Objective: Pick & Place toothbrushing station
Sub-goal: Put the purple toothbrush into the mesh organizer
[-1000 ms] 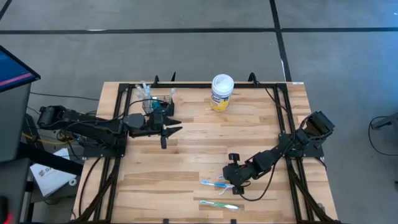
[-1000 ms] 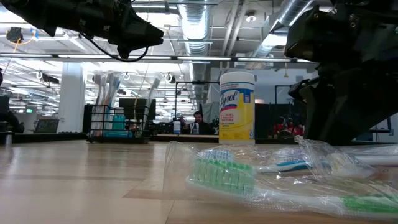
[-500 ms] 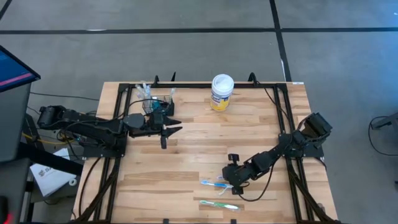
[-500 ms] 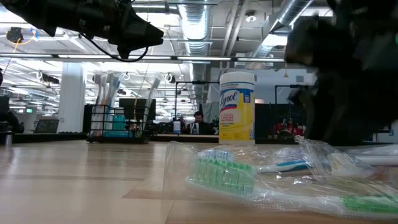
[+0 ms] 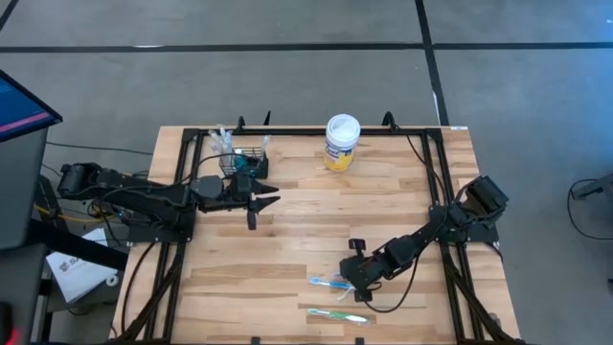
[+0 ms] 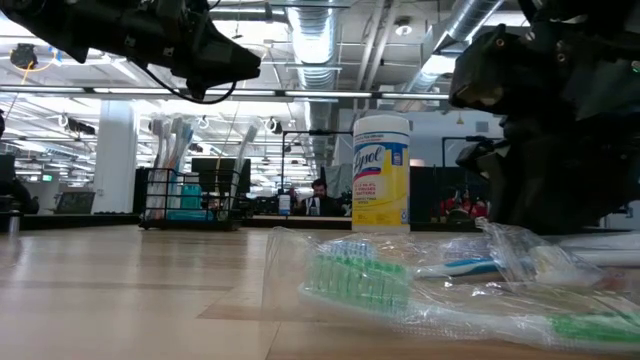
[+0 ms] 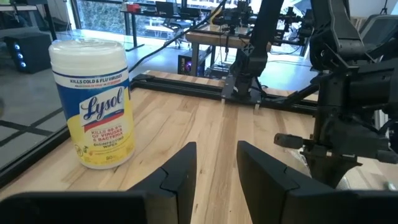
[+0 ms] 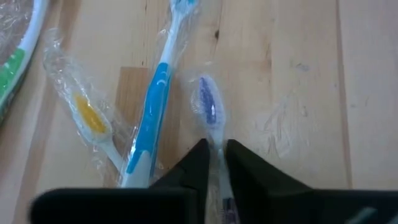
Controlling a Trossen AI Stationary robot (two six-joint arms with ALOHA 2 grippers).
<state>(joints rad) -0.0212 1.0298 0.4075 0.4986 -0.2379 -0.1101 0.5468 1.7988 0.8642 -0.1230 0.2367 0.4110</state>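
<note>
- My right gripper (image 8: pixel 214 163) is down at the near side of the table (image 5: pixel 287 249), among the loose wrapped toothbrushes, and its two fingers are pinched close on the clear handle of the purple-bristled toothbrush (image 8: pixel 210 107). It looks like a grip on that handle, though I cannot tell how firm it is.
- Just beside it lie the blue toothbrush (image 8: pixel 151 124) and the yellow-bristled toothbrush (image 8: pixel 92 122); the green toothbrush (image 5: pixel 337 315) lies nearer the table's edge.
- The toothbrushing station (image 5: pixel 245 158), the small black wire basket, stands at the far left of the table with several brushes already upright in it, well apart from my right gripper.
- My left gripper (image 5: pixel 261 199) waits just in front of the basket, fingers partly apart and holding nothing; from its wrist I see the white-lidded yellow tub (image 7: pixel 93 106) across the table.
- To do this well I judge I should lift straight up and slowly, so the crinkled wrapping does not drag the blue brush along.
- The clear handle is thin and slick, so it could twist between my fingers; I would check it hangs steady before carrying it.
- The carry runs across the table towards the basket, so I should keep clear of the left arm there.
</note>
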